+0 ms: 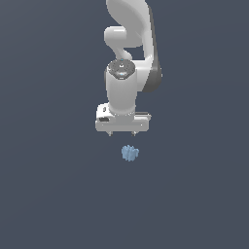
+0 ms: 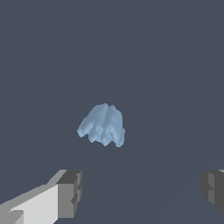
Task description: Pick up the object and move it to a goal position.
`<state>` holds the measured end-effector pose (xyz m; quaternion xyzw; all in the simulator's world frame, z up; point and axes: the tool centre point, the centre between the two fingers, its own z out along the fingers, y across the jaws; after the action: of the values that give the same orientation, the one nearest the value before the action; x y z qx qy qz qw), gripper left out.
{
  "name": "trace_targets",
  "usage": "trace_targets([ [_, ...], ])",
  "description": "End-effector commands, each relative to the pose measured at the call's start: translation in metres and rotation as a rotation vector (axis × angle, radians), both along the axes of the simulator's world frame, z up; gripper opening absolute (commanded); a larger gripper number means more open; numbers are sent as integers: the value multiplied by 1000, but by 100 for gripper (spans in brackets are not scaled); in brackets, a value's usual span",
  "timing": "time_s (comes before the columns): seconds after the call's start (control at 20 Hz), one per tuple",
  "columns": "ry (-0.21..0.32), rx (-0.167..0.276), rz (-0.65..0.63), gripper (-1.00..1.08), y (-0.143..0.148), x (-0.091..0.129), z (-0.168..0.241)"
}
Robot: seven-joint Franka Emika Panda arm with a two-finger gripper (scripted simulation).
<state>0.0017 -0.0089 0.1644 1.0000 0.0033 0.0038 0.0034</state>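
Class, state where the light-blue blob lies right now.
In the exterior view the blob lies on the dark surface near the centre, just below the open gripper and apart from it.

Simulated scene, not real room: flat uniform dark slate-grey backdrop fills both views, no walls, furniture or horizon. White robot arm (image 1: 127, 73) smooth, plainly rendered. Light-blue blob (image 1: 130, 153) faceted, blocky-edged, computer-drawn. No visible counter edge; ground and background merge.

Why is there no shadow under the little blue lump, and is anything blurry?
Exterior view: flat, even light, no shadow under the blue lump or the gripper. Wrist view: the lump looks blocky-edged, not blurred; the fingers are sharp, no glare anywhere.
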Motion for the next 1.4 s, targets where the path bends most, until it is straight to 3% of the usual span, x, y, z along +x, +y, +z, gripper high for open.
trace_targets([
  [0.0,0,0,0,100,0,0,0],
  [0.45,45,0,0,100,16,-14,-8],
  [0.9,44,0,8,100,15,-14,-9],
  [1.35,43,-2,111,100,16,-11,-13],
])
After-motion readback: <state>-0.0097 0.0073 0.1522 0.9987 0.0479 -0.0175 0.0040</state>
